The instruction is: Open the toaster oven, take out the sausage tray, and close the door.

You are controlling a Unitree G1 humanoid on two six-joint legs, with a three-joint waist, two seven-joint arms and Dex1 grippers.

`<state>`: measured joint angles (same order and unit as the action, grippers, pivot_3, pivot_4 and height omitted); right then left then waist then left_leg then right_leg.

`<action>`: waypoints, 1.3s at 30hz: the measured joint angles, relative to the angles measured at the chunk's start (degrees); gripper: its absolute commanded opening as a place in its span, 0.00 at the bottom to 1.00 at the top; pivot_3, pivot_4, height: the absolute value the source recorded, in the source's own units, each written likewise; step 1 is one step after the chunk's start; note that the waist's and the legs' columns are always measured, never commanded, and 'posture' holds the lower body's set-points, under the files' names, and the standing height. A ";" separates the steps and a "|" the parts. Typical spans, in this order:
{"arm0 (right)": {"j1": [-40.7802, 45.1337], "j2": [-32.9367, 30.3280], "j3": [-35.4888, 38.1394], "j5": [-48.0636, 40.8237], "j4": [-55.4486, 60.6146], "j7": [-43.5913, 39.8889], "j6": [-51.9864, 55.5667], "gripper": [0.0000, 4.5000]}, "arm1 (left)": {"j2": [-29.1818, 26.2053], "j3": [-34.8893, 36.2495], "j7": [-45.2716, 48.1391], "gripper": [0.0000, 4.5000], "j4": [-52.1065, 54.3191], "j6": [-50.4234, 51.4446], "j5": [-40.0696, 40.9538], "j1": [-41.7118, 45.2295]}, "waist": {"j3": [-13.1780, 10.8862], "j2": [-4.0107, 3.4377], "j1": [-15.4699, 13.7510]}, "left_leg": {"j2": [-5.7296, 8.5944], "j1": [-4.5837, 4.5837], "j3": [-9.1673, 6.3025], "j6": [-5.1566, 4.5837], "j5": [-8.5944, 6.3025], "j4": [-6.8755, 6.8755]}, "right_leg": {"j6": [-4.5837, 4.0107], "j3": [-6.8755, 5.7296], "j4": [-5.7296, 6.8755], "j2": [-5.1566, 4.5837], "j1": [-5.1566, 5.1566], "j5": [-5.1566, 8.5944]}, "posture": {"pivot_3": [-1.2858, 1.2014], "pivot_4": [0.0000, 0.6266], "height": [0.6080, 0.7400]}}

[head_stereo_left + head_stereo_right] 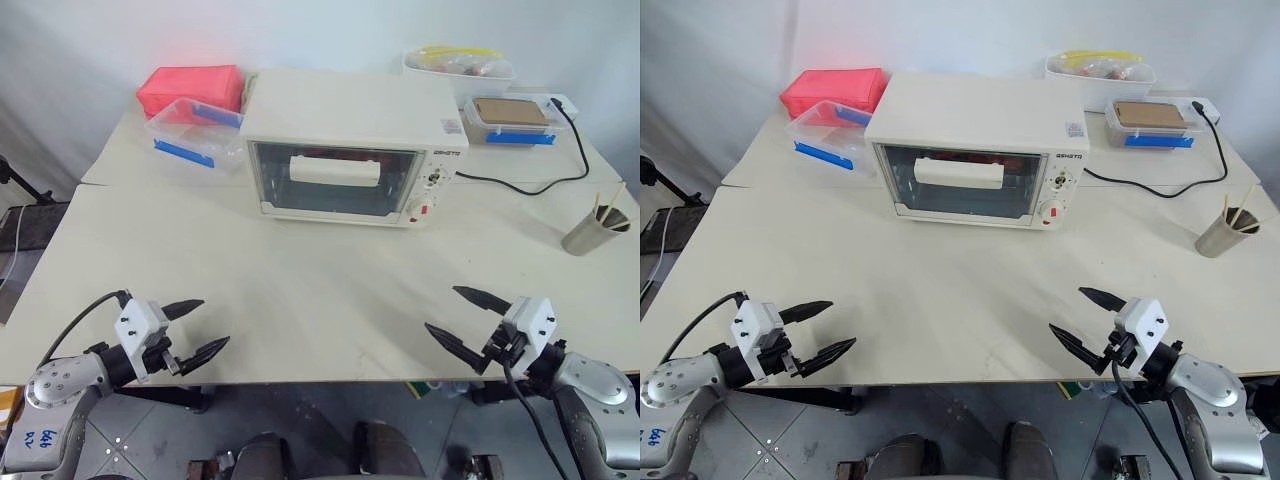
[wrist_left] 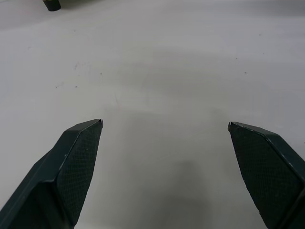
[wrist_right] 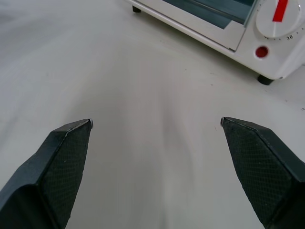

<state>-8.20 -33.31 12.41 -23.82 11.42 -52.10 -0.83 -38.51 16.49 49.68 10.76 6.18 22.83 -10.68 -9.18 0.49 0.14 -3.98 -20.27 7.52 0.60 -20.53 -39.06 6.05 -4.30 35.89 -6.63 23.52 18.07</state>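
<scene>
Hovering over table (image 1: 300,290): left pincer (image 1: 205,326) & right pincer (image 1: 455,317), both wide (empty); toaster oven (image 1: 350,150) door (image 1: 335,180) shut.

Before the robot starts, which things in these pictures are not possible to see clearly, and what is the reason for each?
- Sausage tray: in the head views, the closed door and its handle cover the inside; only a dark red hint shows behind the glass.
- Toaster oven: right wrist view, cut off by the picture's edge; only its lower front corner and a dial show.
- Knob markings: too small to read in the head views.
- Contents of the far clear box: too small to identify.
</scene>
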 measured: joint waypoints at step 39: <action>32.54 3.87 -21.37 1.29 4.14 2.55 20.24 1.00 | 6.16 1.03 -3.81 0.58 -12.87 19.21 16.43 34.92 | -0.11 0.17 1.65 | -0.14 -0.32 0.96 0.00 -0.03 -0.07 | 0.19 -0.12 0.12 0.09 0.46 -0.11 | 0.52 0.24 1.00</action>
<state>24.34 -29.45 -8.95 -22.53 15.56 -49.54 19.42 -32.36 17.52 45.87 -2.11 25.40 39.26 24.24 -9.29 0.66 1.79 -4.11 -20.60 8.48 0.59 -20.56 -39.13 6.24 -4.42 36.01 -6.54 23.98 17.97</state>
